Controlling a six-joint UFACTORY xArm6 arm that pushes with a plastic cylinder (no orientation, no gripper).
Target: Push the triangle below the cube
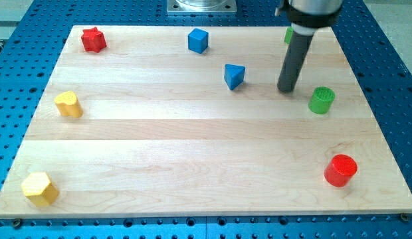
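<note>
- My tip [286, 89] is resting on the wooden board [193, 166] toward its top right corner, at the end of a straight dark rod; it has no jaws, so it is grasping nothing and touching no block.
- The blue triangle [234, 76] is sitting in the board's upper half, a little right of centre, just to the left of my tip with a clear gap between them.
- The blue cube [198, 40] is lying close to the top edge, up and to the left of the triangle and apart from it.
- A green cylinder [321, 100] is standing near the right edge, just right of my tip and slightly lower.
- A second green block [288, 34] is peeking out behind the rod at the top edge; its shape cannot be told.
- A red star [93, 40] is occupying the top left corner.
- A yellow block [69, 104] of rounded shape is sitting by the left edge.
- A yellow hexagon [40, 188] is sitting in the bottom left corner.
- A red cylinder [340, 170] is standing near the bottom right corner.
</note>
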